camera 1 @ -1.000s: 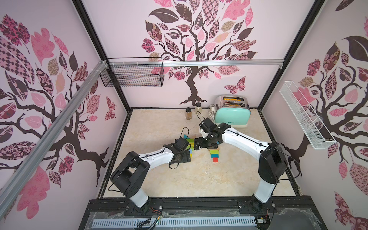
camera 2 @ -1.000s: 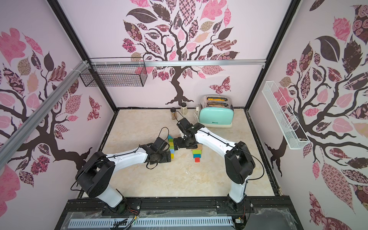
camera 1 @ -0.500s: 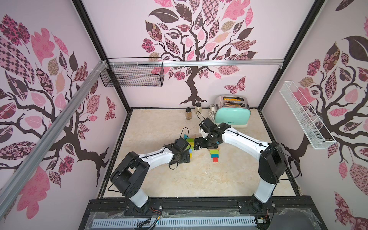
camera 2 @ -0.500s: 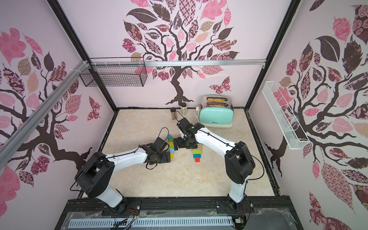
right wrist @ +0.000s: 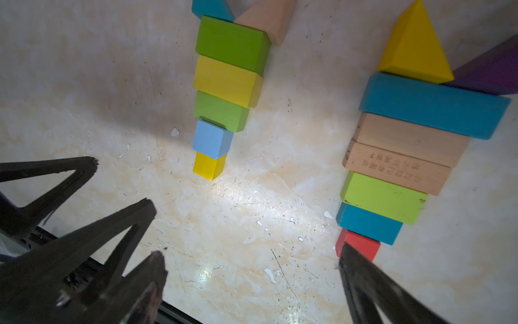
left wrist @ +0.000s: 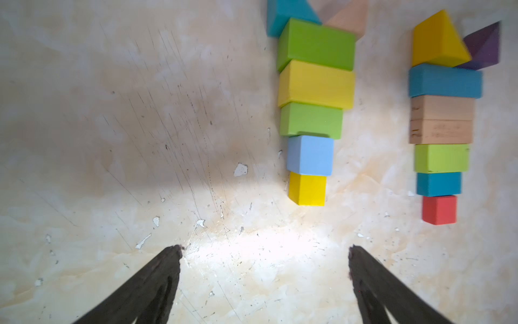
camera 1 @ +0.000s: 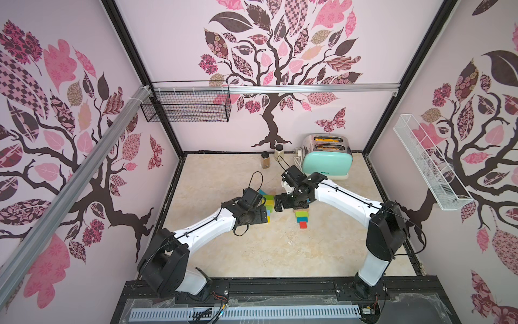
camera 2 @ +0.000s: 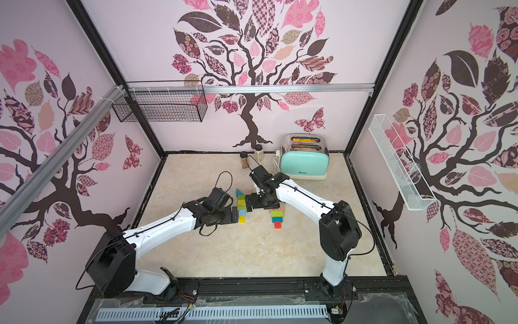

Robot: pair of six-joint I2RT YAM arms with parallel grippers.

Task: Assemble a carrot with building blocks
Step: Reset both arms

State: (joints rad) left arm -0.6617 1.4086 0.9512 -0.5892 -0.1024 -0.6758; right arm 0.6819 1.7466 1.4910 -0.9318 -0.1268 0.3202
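Building blocks (left wrist: 314, 112) laid flat on the bench (camera 1: 252, 252) in two neat rows, just in front of the toaster (camera 1: 326, 160). Left gripper (left wrist: 265, 249) and right gripper (right wrist: 249, 254) both spread wide, holding nothing, hanging low there too. Could bump the red block (right wrist: 361, 245), at the row end far from the toaster, with a right finger so near it. Could nudge the small yellow cube (left wrist: 308, 189) too. Then one crooked carrot.
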